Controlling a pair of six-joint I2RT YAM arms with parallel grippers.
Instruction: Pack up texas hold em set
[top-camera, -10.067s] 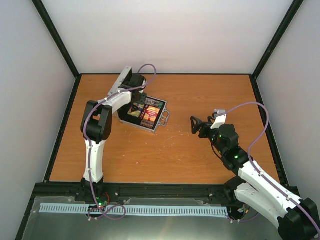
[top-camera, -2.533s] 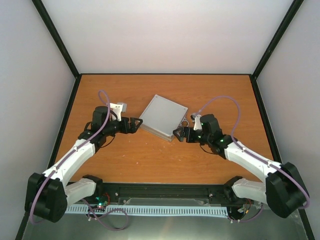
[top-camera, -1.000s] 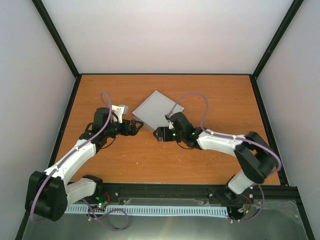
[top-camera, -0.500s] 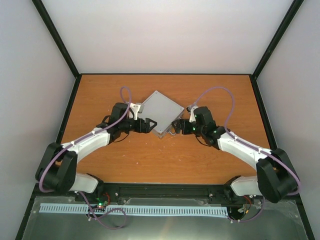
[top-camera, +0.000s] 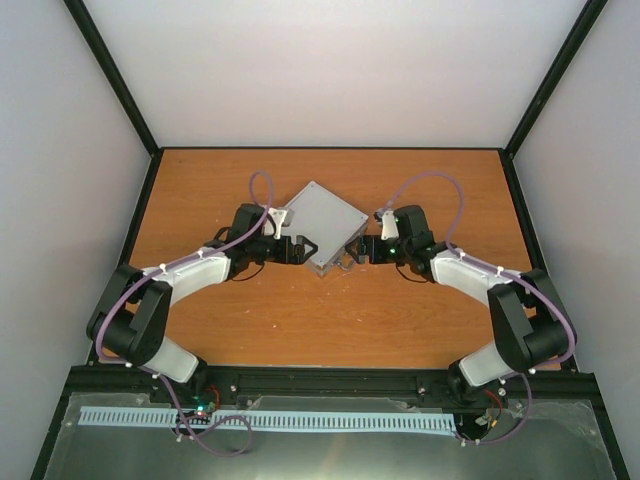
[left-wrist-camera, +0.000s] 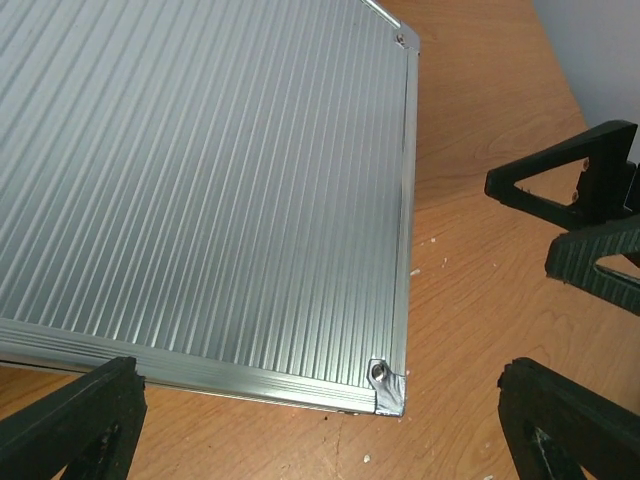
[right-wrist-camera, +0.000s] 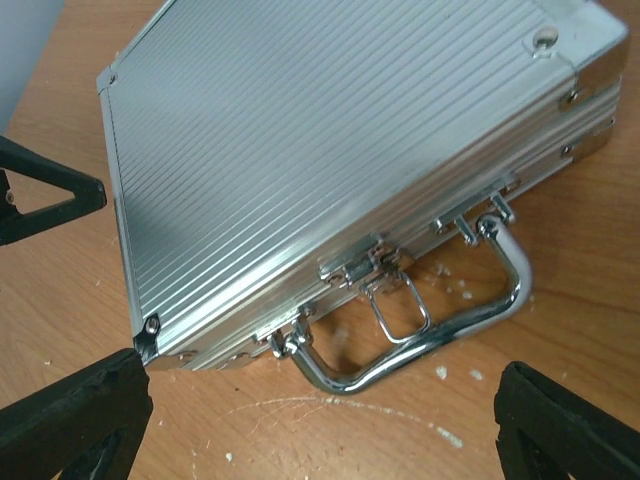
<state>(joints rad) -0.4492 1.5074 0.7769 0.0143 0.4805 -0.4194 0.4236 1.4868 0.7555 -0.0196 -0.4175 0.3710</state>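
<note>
The texas hold em set's silver ribbed case (top-camera: 322, 222) lies shut on the wooden table, one corner toward me. Its lid (left-wrist-camera: 200, 180) fills the left wrist view, with the near corner (left-wrist-camera: 386, 384) between my left fingers. My left gripper (top-camera: 304, 250) is open at the case's near-left edge and holds nothing. My right gripper (top-camera: 356, 251) is open at the near-right edge, facing the metal handle (right-wrist-camera: 430, 335) and a hanging wire latch (right-wrist-camera: 398, 303). The case (right-wrist-camera: 300, 130) stands apart from both right fingers. Nothing inside the case shows.
The orange wooden table (top-camera: 300, 320) is ringed by a black frame and white walls. The right gripper's black fingers (left-wrist-camera: 580, 205) show in the left wrist view, close to the case corner. Small white specks dot the wood by the handle.
The right gripper has moved down to the case's right side and narrowed slightly. The left gripper has opened wide and moved to the case's near-left edge.
</note>
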